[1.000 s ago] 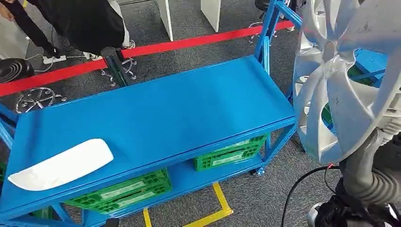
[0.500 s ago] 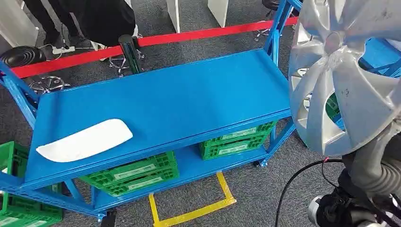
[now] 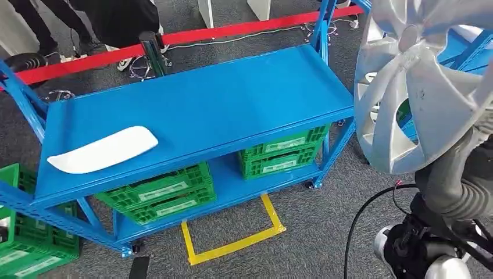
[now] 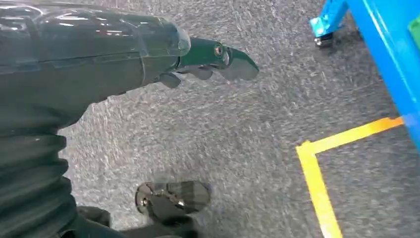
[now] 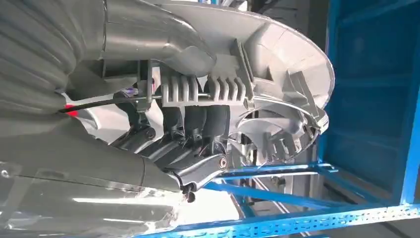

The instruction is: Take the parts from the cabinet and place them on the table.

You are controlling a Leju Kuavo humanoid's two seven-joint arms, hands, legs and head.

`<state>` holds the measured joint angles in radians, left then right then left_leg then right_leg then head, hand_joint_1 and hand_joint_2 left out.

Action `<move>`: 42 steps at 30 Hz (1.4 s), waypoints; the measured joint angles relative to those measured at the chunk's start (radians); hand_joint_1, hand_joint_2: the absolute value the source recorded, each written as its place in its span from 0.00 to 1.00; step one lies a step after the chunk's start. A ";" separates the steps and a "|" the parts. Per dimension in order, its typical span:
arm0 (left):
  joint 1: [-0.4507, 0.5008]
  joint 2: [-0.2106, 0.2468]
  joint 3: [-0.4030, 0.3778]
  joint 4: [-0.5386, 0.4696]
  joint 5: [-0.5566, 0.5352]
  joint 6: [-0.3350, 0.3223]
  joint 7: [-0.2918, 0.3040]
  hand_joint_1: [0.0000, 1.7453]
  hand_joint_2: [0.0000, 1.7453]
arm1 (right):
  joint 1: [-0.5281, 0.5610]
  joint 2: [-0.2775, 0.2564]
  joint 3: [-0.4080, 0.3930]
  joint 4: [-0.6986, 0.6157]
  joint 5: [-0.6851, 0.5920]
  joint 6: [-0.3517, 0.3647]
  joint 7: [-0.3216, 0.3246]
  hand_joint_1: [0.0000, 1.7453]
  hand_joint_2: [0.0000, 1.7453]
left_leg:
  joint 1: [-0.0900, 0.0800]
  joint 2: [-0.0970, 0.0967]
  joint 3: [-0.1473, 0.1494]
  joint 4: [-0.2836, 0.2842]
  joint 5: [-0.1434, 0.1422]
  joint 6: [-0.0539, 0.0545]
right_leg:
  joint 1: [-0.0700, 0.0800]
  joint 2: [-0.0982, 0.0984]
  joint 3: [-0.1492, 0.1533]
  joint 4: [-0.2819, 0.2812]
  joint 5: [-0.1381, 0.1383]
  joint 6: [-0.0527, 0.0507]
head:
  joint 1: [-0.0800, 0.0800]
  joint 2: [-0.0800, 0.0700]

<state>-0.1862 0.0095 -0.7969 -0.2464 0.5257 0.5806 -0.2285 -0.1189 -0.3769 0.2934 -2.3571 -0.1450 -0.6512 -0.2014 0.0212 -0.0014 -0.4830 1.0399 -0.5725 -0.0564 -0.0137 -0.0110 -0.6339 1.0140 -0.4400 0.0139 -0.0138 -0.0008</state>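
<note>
Right hand (image 5: 188,144) gripping a silver wheel cover (image 3: 418,87): seen from the wrist, the dark fingers (image 5: 198,124) curl over the ribbed inner rim of the cover (image 5: 277,94), with the thumb on the opposite face, so the part sits directly in the hand's grasp. From the head view the wheel cover is held upright and raised, off the right end of the blue desk (image 3: 221,110) and not touching it; the grey ribbed forearm rises to it from below.

Left hand (image 4: 208,59) hanging low over the grey carpet (image 4: 237,144), holding nothing, its fingers extended and loosely apart; a strip of yellow floor tape (image 4: 317,183) and a blue leg of the desk frame (image 4: 386,54) lie beside it.

A white elongated part (image 3: 104,150) rests flat on the desk top near the left front corner, well apart from the wheel cover. Green crates (image 3: 157,195) stand on the lower shelf under the desk, a second stack (image 3: 282,154) towards its right end. A red barrier tape (image 3: 192,35) runs behind the far edge, with a person's legs (image 3: 116,20) beyond it.
</note>
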 joint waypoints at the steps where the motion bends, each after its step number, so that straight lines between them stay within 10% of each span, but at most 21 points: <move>1: -0.004 0.000 -0.002 0.000 -0.001 0.005 0.004 0.00 1.00 | -0.007 -0.002 -0.001 -0.001 -0.005 -0.001 0.007 1.00 1.00 | -0.004 -0.002 0.015 -0.035 -0.017 0.021 | 0.000 -0.001 -0.005 0.008 0.006 0.007 | 0.004 0.000; 5: -0.010 0.003 -0.008 0.001 -0.002 0.010 0.003 0.00 1.00 | -0.042 -0.016 -0.007 -0.002 -0.026 0.003 0.024 1.00 1.00 | -0.007 0.001 -0.023 -0.030 0.017 0.066 | -0.009 0.001 -0.021 0.006 0.018 0.032 | 0.007 0.000; 9: -0.029 0.005 -0.010 0.000 -0.001 0.016 0.000 0.00 1.00 | -0.087 -0.025 -0.008 -0.001 -0.037 0.012 0.037 1.00 1.00 | -0.016 -0.003 -0.085 -0.028 0.070 0.085 | -0.007 0.004 -0.068 0.251 -0.203 0.038 | 0.034 0.000; 11: -0.029 0.006 -0.010 0.001 -0.001 0.016 0.000 0.00 1.00 | -0.095 -0.027 -0.008 -0.001 -0.038 0.014 0.037 1.00 1.00 | -0.023 -0.002 -0.115 -0.027 0.094 0.088 | -0.004 0.004 -0.051 0.309 -0.184 0.032 | 0.037 0.000; 14: -0.032 0.006 -0.010 0.000 0.000 0.017 -0.010 0.00 1.00 | -0.110 -0.030 -0.008 -0.001 -0.042 0.017 0.038 1.00 1.00 | -0.036 -0.002 -0.153 -0.027 0.127 0.087 | 0.007 0.007 0.090 0.133 -0.093 0.001 | 0.037 0.000; 16: -0.041 0.004 -0.010 0.000 -0.001 0.017 -0.025 0.00 1.00 | -0.133 -0.035 -0.008 -0.001 -0.047 0.018 0.042 1.00 1.00 | -0.041 -0.001 -0.164 -0.025 0.145 0.081 | 0.022 0.008 0.208 -0.052 -0.129 -0.023 | 0.038 0.000; 17: -0.048 0.002 -0.010 -0.001 -0.001 0.017 -0.031 0.00 1.00 | -0.145 -0.037 -0.007 0.000 -0.052 0.019 0.045 1.00 1.00 | -0.040 0.000 -0.172 -0.027 0.161 0.076 | 0.024 0.009 0.210 -0.066 -0.135 -0.019 | 0.033 0.000; 20: -0.059 0.003 -0.010 -0.001 0.002 0.018 -0.040 0.00 1.00 | -0.176 -0.037 -0.003 0.001 -0.062 0.027 0.052 1.00 1.00 | -0.039 0.003 -0.187 -0.032 0.180 0.061 | 0.019 0.003 0.186 -0.079 -0.101 -0.026 | 0.038 0.000; 23: -0.067 0.003 -0.010 -0.001 0.003 0.019 -0.049 0.00 1.00 | -0.196 -0.035 0.003 0.005 -0.065 0.027 0.058 1.00 1.00 | -0.027 0.002 -0.235 0.120 -0.001 0.040 | 0.017 0.000 0.140 -0.075 -0.062 -0.035 | 0.018 0.000; 25: -0.067 0.002 -0.011 0.000 0.002 0.023 -0.055 0.00 1.00 | -0.196 -0.033 0.008 0.005 -0.064 0.024 0.057 1.00 1.00 | -0.021 0.001 -0.259 0.262 -0.056 0.030 | 0.017 -0.001 0.101 -0.066 -0.038 -0.034 | 0.013 0.000; 27: -0.066 0.003 -0.011 0.000 -0.002 0.025 -0.055 0.00 1.00 | -0.194 -0.031 0.013 0.004 -0.064 0.021 0.055 1.00 1.00 | -0.017 0.001 -0.227 0.283 0.011 0.024 | 0.015 -0.002 0.057 -0.051 -0.017 -0.028 | 0.008 0.000; 29: -0.067 0.003 -0.011 0.000 -0.008 0.027 -0.054 0.00 1.00 | -0.193 -0.031 0.017 0.004 -0.061 0.018 0.055 1.00 1.00 | -0.012 0.001 -0.125 0.169 0.069 0.022 | 0.012 -0.002 0.017 -0.030 -0.002 -0.020 | 0.006 0.000; 31: -0.068 0.003 -0.014 0.000 -0.019 0.028 -0.049 0.00 1.00 | -0.192 -0.031 0.021 0.000 -0.054 0.015 0.054 1.00 1.00 | -0.015 0.000 0.003 -0.016 0.006 0.028 | 0.015 -0.002 -0.008 -0.006 0.006 -0.011 | 0.003 0.000; 35: -0.062 0.002 -0.026 0.001 -0.040 0.031 -0.041 0.00 1.00 | -0.187 -0.031 0.033 0.000 -0.046 0.008 0.054 1.00 1.00 | -0.016 -0.003 -0.011 -0.045 0.010 0.067 | 0.011 -0.002 -0.024 -0.010 0.037 0.012 | 0.007 0.000; 39: -0.062 0.000 -0.031 0.000 -0.046 0.031 -0.039 0.00 1.00 | -0.179 -0.031 0.037 0.002 -0.044 0.005 0.054 1.00 1.00 | -0.015 -0.002 -0.061 -0.043 0.057 0.089 | 0.005 0.002 -0.076 0.195 -0.177 0.032 | 0.025 0.000; 40: -0.062 0.000 -0.034 0.001 -0.049 0.030 -0.036 0.00 1.00 | -0.176 -0.031 0.039 0.004 -0.044 0.003 0.054 1.00 1.00 | -0.016 -0.001 -0.077 -0.042 0.069 0.089 | 0.004 0.002 -0.081 0.266 -0.201 0.033 | 0.031 0.000; 42: -0.059 0.000 -0.036 0.001 -0.057 0.029 -0.033 0.00 1.00 | -0.174 -0.031 0.045 0.006 -0.045 0.001 0.054 1.00 1.00 | -0.019 0.001 -0.108 -0.040 0.092 0.087 | 0.005 0.002 -0.053 0.291 -0.155 0.030 | 0.037 0.000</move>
<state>-0.2448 0.0095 -0.8331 -0.2457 0.4688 0.6092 -0.2613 -0.2932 -0.4078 0.3384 -2.3514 -0.1904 -0.6500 -0.1476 0.0022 -0.0002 -0.5909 1.0000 -0.4805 0.0308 -0.0090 -0.0088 -0.6868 1.3054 -0.5951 0.0441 0.0229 -0.0008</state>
